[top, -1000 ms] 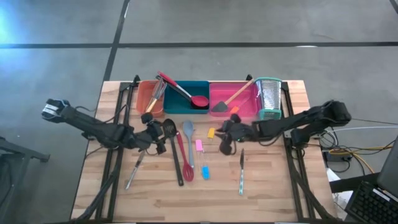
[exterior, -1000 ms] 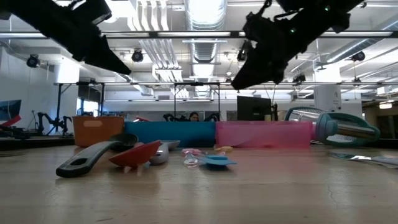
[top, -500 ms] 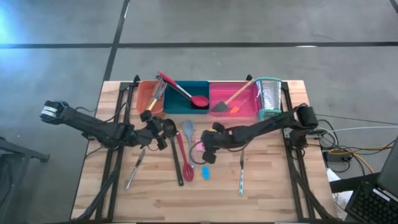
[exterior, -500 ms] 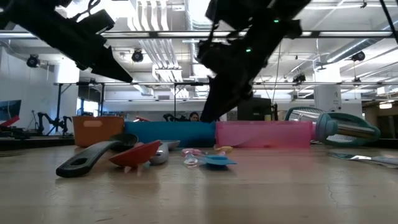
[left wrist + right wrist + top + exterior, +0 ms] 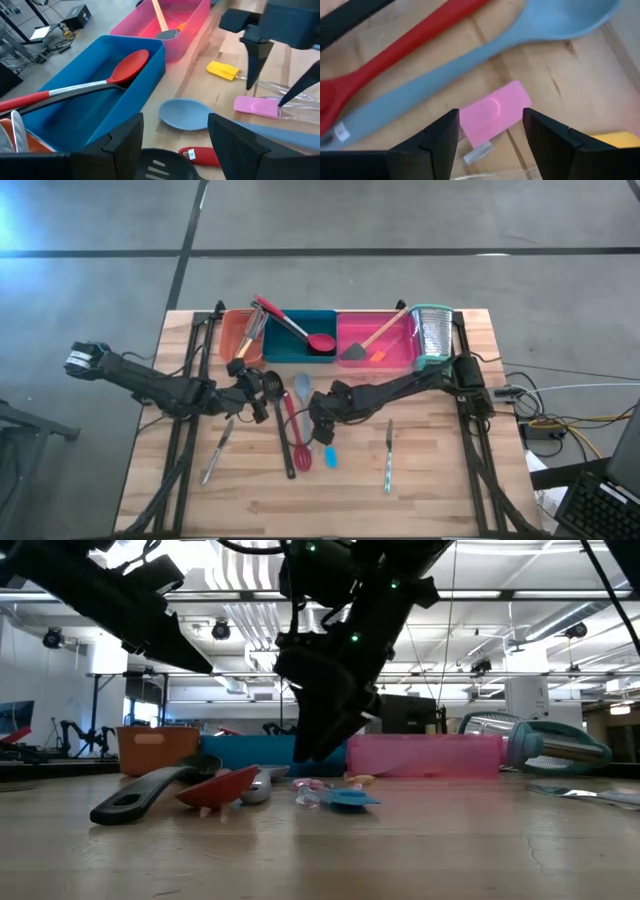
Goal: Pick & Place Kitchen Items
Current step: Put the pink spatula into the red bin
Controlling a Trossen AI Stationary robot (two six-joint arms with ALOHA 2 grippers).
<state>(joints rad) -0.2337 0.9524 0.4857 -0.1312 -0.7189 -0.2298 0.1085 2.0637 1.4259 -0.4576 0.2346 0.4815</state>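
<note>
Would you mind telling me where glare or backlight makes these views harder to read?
Low view: bright ceiling lights leave the right gripper a dark silhouette. High view: a pale blue glare patch on the floor at the top-left corner; the table is evenly lit. Right wrist view: the pink tool shows clearly.

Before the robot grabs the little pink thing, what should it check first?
1. Right gripper open: ok.
2. Pink tool lined up between the right gripper's fingers: ok.
3. Fingers down around the pink tool: cannot tell.
4. Grey-blue spoon clear of the pink tool: not ok, it lies very close beside it.
5. Left gripper out of the way: ok, it hovers open near the teal tray.
</note>
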